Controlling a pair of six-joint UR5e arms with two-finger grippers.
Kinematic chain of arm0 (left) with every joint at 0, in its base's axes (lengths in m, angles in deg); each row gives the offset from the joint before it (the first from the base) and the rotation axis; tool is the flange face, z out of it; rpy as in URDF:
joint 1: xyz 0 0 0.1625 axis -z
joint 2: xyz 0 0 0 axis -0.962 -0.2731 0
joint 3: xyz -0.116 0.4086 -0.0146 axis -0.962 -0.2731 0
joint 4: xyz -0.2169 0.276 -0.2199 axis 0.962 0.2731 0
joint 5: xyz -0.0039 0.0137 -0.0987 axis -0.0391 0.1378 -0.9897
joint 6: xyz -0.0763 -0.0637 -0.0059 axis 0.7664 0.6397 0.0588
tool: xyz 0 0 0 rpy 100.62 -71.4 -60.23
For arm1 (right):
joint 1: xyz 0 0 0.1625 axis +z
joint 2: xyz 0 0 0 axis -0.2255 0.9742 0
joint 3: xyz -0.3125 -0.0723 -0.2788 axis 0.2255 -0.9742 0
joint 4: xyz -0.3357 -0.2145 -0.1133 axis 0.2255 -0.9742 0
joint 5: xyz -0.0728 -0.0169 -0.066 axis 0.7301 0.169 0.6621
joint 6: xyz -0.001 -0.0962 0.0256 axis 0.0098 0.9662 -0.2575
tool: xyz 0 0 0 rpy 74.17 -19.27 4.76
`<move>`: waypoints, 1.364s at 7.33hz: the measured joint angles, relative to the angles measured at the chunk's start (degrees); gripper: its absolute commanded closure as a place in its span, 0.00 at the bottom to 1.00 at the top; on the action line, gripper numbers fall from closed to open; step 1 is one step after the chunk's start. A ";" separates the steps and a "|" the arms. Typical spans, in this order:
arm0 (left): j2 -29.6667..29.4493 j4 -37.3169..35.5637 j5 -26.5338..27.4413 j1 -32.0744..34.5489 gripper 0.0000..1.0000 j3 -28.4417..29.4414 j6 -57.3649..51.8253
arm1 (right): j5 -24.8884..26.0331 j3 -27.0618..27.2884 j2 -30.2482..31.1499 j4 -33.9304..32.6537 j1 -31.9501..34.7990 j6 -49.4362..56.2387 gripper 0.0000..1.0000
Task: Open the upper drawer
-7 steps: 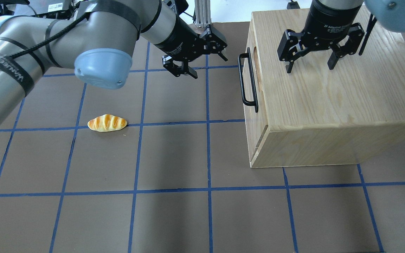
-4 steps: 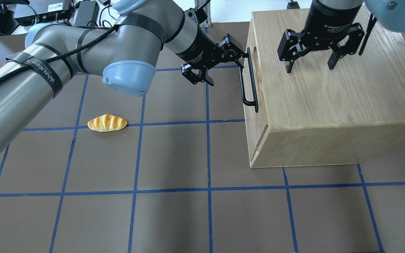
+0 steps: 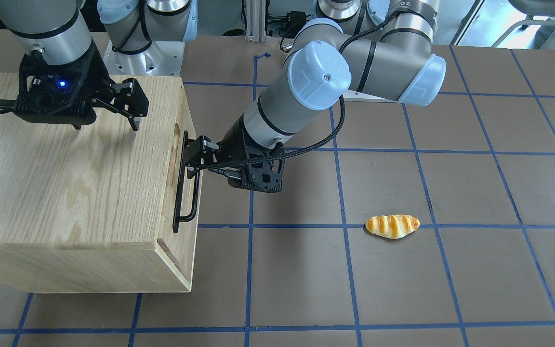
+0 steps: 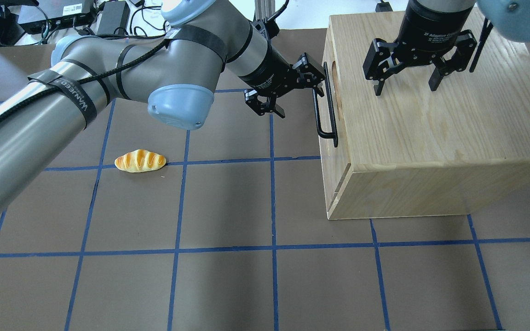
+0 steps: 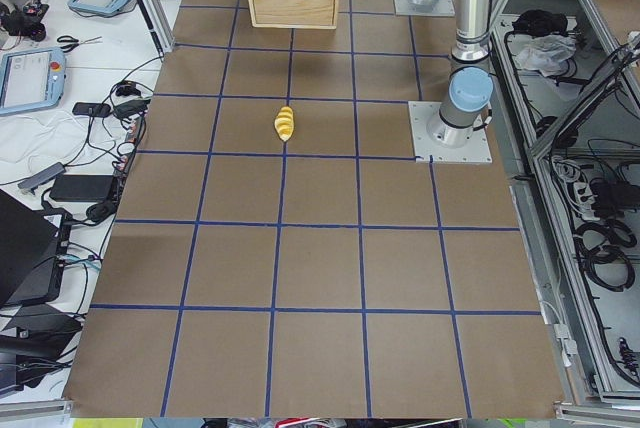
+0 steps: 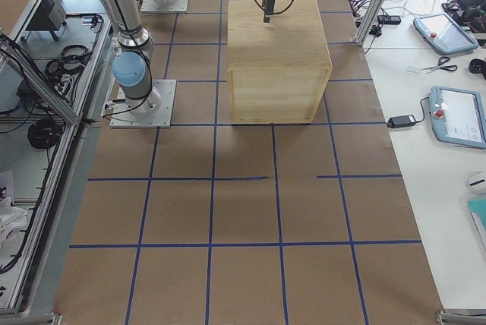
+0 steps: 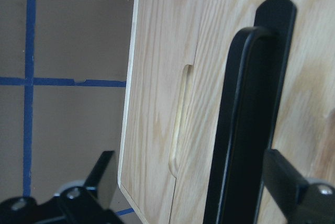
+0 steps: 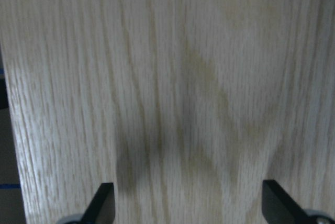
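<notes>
The upper drawer [image 7: 309,77] is shut, its light-wood front flush with the oak cabinet [image 4: 430,128]. Its black bar handle [image 4: 319,110] runs along the front, below an oblong slot [image 7: 180,119]. My left gripper [image 4: 302,101] is open at the handle's far end. In the left wrist view the bar [image 7: 235,130] lies between the fingers, close to the right finger [image 7: 285,179], and is not clamped. In the front-facing view the left gripper [image 3: 193,159] is against the handle [image 3: 178,202]. My right gripper [image 4: 406,87] is open and empty just above the cabinet top [image 8: 183,77].
A toy bread roll [image 4: 140,161] lies on the brown mat to the left, well away from the cabinet; it also shows in the front-facing view [image 3: 392,226]. Blue tape lines grid the table. The cabinet [image 6: 277,44] stands on the robot's right side.
My left arm has swung right toward the cabinet, and its open gripper has come down to the drawer handle. The right gripper and the drawer have not moved.
</notes>
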 measured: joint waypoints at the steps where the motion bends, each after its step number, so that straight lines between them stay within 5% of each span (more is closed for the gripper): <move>1: -0.36 -0.08 0.01 0.08 0.00 0.00 -0.12 | 0.00 0.00 0.00 0.00 0.00 0.01 0.00; 10: -1.71 -0.33 1.92 0.32 0.00 -0.07 -1.72 | 0.00 0.02 0.00 0.00 -0.02 -0.08 0.00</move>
